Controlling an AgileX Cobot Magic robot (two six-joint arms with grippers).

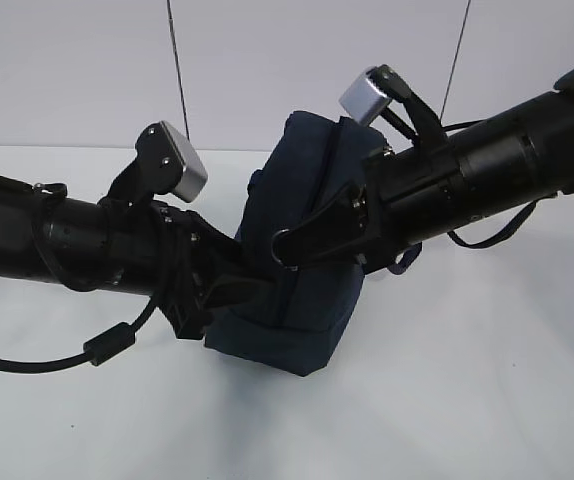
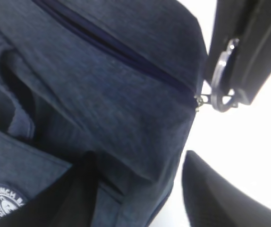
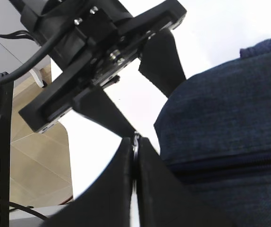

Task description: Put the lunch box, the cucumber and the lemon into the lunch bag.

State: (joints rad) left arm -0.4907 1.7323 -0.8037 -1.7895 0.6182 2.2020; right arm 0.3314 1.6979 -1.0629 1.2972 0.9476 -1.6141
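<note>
The navy lunch bag (image 1: pixel 302 180) stands tilted on the white table between both arms. My right gripper (image 1: pixel 289 245) is shut on the zipper's metal ring pull (image 2: pixel 219 84), which shows as a thin sliver between its fingers (image 3: pixel 136 140). The zipper (image 2: pixel 126 59) runs as a dark line to the slider at the bag's corner. My left gripper (image 2: pixel 136 158) is open and straddles the bag's lower corner; one finger lies against the fabric, the other (image 2: pixel 215 198) stands apart over bare table. The bag's round white logo (image 2: pixel 5 201) shows at the lower left. The lunch box, the cucumber and the lemon are out of view.
The white table (image 1: pixel 467 380) spreads around the bag. Two thin cables (image 1: pixel 180 60) hang at the back. A black cable loop (image 1: pixel 97 350) droops under the left arm. Beyond the table edge, tiled floor (image 3: pixel 31 156) and a dark frame show.
</note>
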